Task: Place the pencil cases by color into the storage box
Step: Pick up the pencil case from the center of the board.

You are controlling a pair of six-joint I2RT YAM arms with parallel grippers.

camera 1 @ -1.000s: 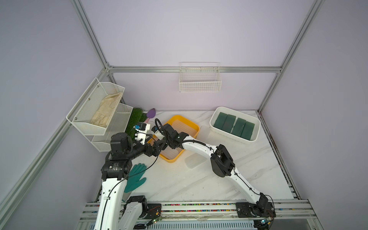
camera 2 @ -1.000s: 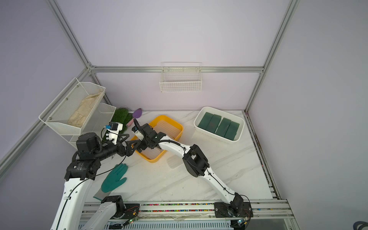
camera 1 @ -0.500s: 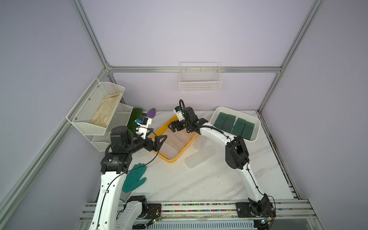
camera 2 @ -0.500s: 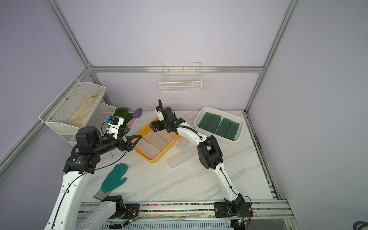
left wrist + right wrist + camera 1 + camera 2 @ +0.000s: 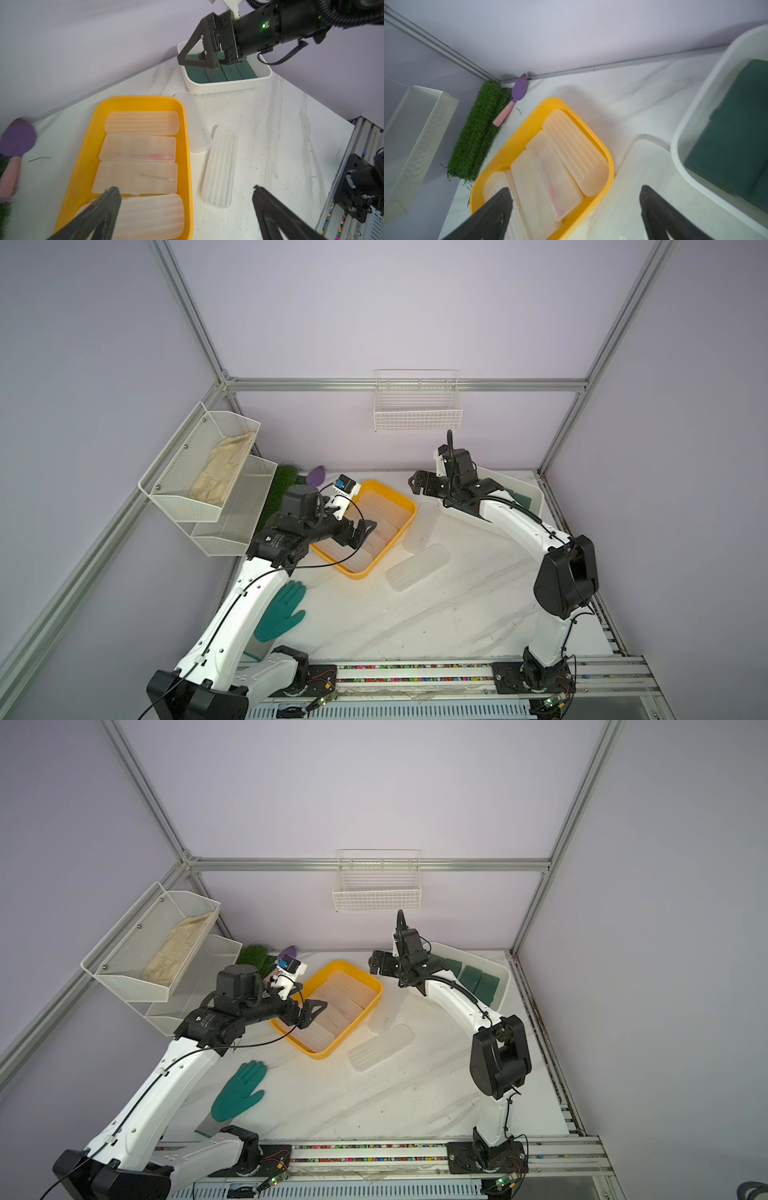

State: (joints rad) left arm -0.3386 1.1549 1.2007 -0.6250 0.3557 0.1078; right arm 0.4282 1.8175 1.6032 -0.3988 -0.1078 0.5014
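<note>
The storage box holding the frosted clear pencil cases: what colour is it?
Yellow. The storage box shows best in the left wrist view.

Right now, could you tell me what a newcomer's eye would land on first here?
The bright yellow bin mid-table, packed with frosted clear pencil cases, stands out most. Next, the white box at the far right corner holding dark green cases, and the teal glove lying by the left arm.

The right arm (image 5: 511,522) hides most of the green pencil cases (image 5: 523,500) at two o'clock in a top view, and the left arm (image 5: 249,605) part of the teal glove (image 5: 286,612).
</note>
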